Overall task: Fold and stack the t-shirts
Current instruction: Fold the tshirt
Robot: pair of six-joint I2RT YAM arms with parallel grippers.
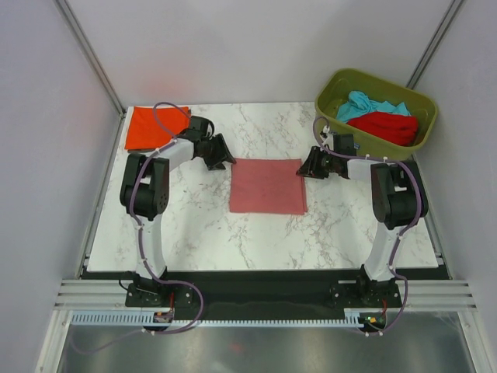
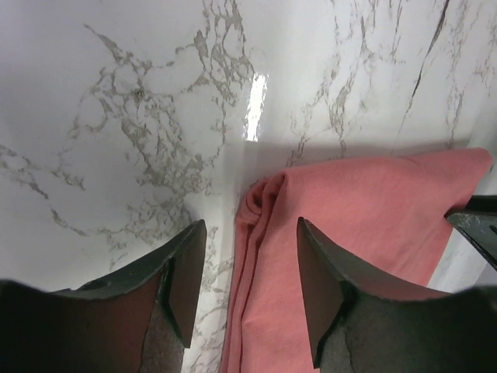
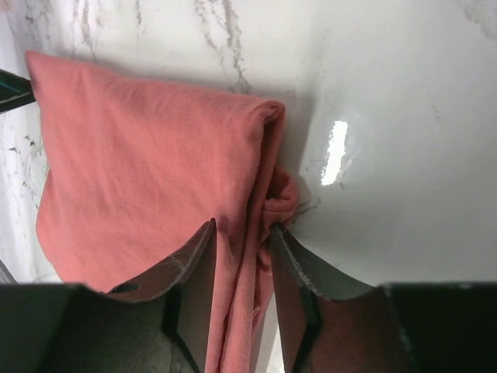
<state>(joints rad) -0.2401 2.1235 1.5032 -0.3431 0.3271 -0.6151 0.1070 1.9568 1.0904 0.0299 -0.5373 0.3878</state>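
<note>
You had the pink shirt [image 1: 268, 186] folded into a flat rectangle at the middle of the table [image 1: 202, 225], its edges roughly square to the table's. Its far corners showed bunched layers. Your right gripper [image 1: 311, 167] was opening around the fold at the far right corner. Your left gripper [image 1: 220, 155] stood released, jaws apart astride the far left edge. Bare marble lay open on the near side and both flanks. The orange shirt [image 1: 154, 128] lay folded at the far left corner, well apart. The bin [image 1: 334, 89] stood at the far right, holding a teal shirt [image 1: 365, 105] and a red shirt [image 1: 388, 127].
</note>
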